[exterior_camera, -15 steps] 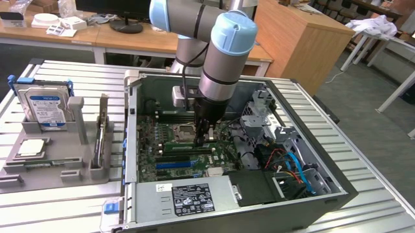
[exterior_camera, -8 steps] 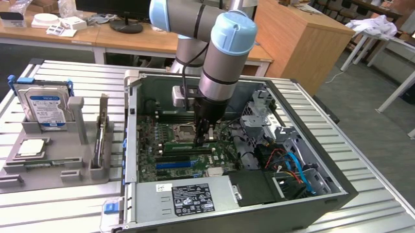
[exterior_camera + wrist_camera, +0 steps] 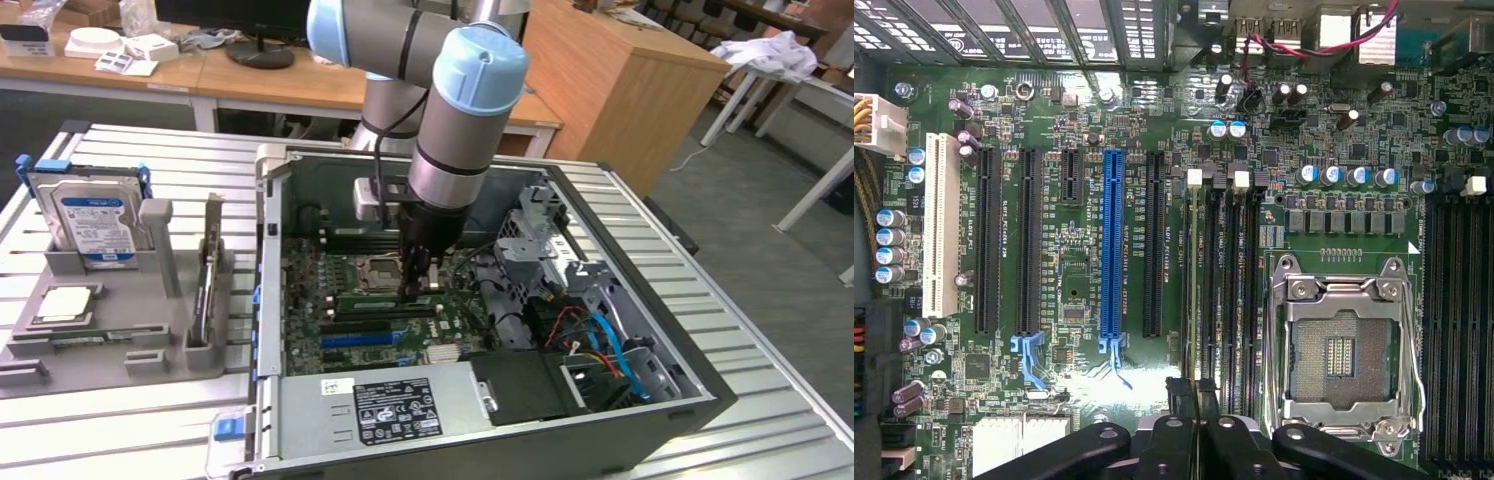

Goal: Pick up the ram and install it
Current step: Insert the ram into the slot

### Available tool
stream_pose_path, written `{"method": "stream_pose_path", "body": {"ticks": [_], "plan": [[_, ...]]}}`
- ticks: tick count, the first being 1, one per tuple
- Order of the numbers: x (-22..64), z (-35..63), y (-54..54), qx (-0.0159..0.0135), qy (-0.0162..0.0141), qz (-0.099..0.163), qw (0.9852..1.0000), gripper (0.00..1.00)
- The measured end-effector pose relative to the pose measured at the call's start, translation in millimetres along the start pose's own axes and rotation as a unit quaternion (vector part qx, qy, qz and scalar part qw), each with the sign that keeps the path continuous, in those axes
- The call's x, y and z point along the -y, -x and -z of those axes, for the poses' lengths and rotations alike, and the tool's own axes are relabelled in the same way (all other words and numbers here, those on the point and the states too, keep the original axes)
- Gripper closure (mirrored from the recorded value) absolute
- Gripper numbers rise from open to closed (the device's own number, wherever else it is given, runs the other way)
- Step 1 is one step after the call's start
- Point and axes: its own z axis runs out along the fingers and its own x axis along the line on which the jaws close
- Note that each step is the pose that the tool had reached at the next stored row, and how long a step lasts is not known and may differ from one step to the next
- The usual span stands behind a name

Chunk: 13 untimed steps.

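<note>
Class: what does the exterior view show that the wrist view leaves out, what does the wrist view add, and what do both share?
Exterior view: the hard drive and processor chip in a grey rack beside the computer case, plus the arm. Wrist view: the white slot and small round capacitors. Shared: the gripper, shut, low over the memory slots, next to the empty processor socket.

Exterior view overlooks the open case (image 3: 561,440) from above; wrist view faces its motherboard (image 3: 1079,270) closely.
</note>
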Motion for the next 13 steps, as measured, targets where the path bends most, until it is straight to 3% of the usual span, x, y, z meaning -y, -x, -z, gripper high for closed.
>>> {"method": "stream_pose_path", "body": {"ticks": [13], "plan": [[0.7,-0.8,0.0,0.0,-0.0001,0.0,1.0,0.88]]}}
